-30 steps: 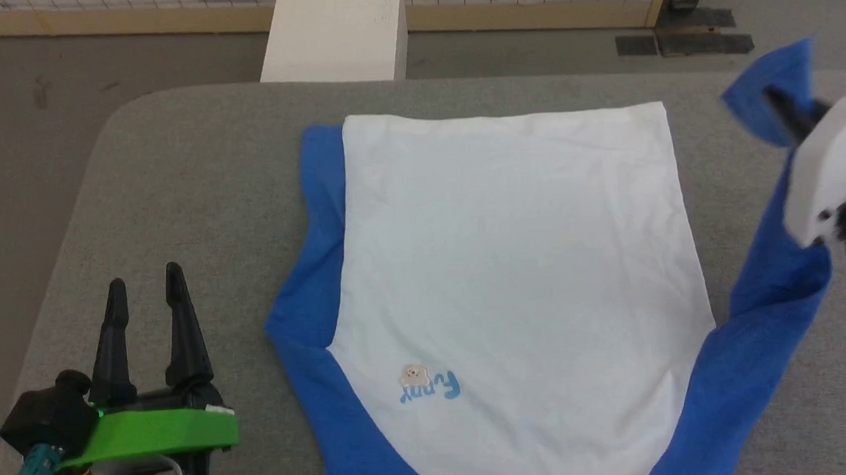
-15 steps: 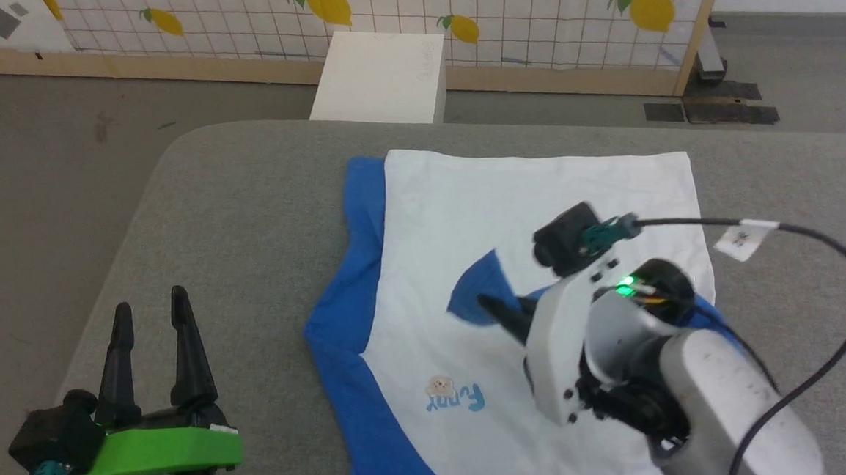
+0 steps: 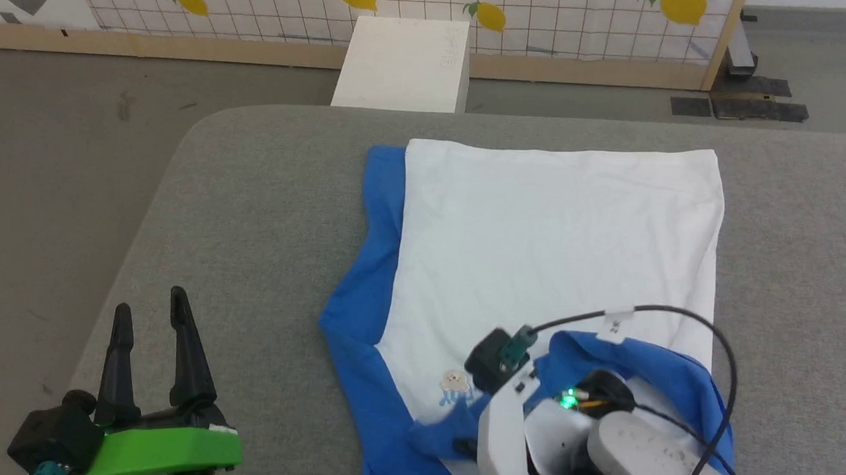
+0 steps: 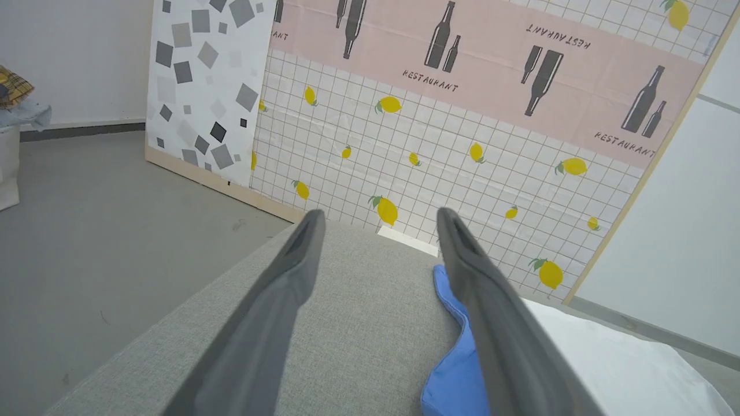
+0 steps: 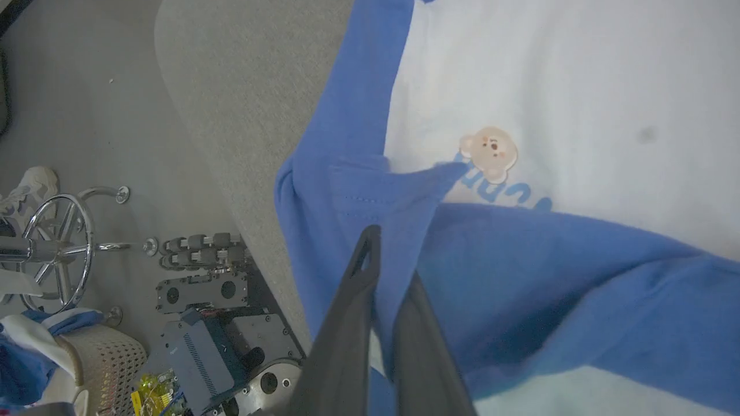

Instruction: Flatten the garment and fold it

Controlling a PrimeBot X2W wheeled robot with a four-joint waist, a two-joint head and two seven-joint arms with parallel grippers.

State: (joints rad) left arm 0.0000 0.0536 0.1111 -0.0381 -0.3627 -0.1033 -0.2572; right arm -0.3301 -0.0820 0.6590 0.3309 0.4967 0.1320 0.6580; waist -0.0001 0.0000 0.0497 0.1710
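Now, note right gripper (image 5: pixel 388 260): fingers pinched together on blue sleeve (image 5: pixel 404 190) of shirt (image 3: pixel 562 236), cloth caught between them. Sleeve drawn across white chest, tip touching bear logo (image 5: pixel 488 150). Looks like inward sleeve fold, hence grip low over cloth. Shirt lies flat on grey table (image 3: pixel 245 204), logo end nearest robot, right under that gripper. Left gripper (image 3: pixel 150 313) spread wide, empty, over bare table, apart from shirt's other blue edge. You can read it as waiting its turn.
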